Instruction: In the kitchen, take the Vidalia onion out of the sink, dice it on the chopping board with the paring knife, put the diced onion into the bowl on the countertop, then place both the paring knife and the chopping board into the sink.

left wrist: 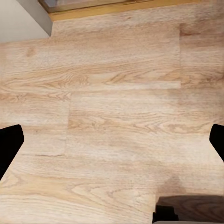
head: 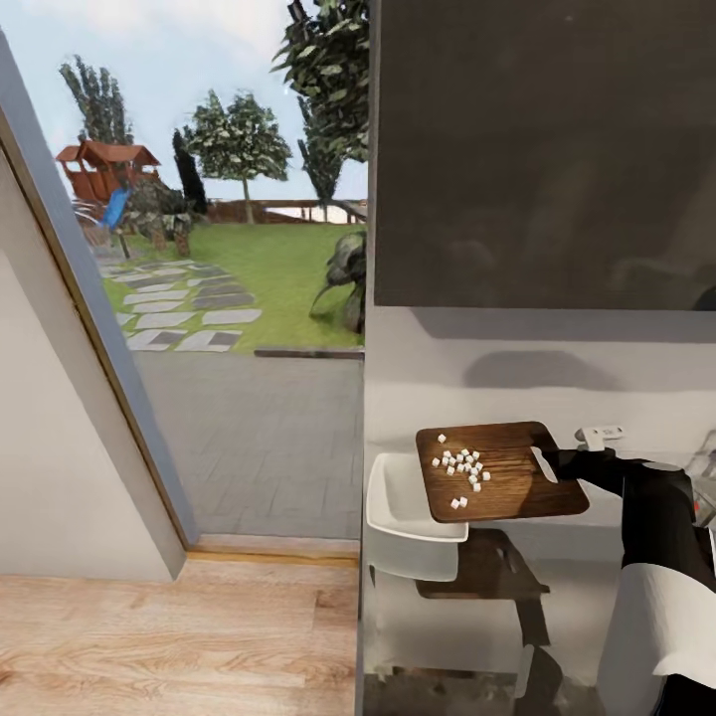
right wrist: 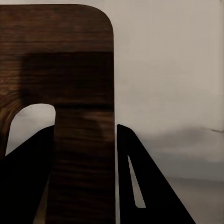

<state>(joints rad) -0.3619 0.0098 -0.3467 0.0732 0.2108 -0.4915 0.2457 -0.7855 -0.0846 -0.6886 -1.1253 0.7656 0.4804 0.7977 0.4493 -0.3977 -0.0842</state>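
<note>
1. The left tool (left wrist: 112,140) hung wide open over the wood floor (left wrist: 112,84).
2. The right tool (head: 553,463) gripped the chopping board (head: 502,472) at its 3 o'clock end, held level.
3. Diced onion (head: 462,469) lay on the board, above the white bowl (head: 403,517) on the table (head: 587,567).

The rectangular dark brown wooden chopping board (head: 507,472) at lower right shows fine grain and a soft satin sheen. Beneath its left edge, the squarish white bowl (head: 398,517) looks smooth and glossy. The grey countertop (head: 447,617) is mirror-glossy, reflecting both. At lower left, the pale wood plank floor (head: 149,636) appears matt, with visible grain.
</note>
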